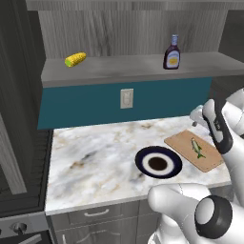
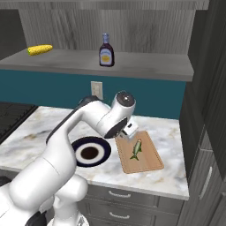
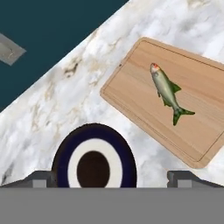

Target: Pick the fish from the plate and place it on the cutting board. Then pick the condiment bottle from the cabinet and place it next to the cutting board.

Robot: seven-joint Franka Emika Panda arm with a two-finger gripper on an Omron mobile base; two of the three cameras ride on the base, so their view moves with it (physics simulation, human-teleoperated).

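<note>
hand view: fish (image 3: 168, 92) on cutting board (image 3: 131, 87); gripper (image 3: 113, 178) spread, empty.

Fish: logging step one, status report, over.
End effector open, holding nothing. Fish lying on cutting board, plate bare. Condiment bottle upright in cabinet, nothing in the way.

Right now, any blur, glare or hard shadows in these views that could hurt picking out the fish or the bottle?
Left base view: flat even light, condiment bottle crisp on the cabinet. Right base view: no glare, fish sharp on the cutting board. Hand view: plate cut off by the bottom edge, everything in focus.
</note>
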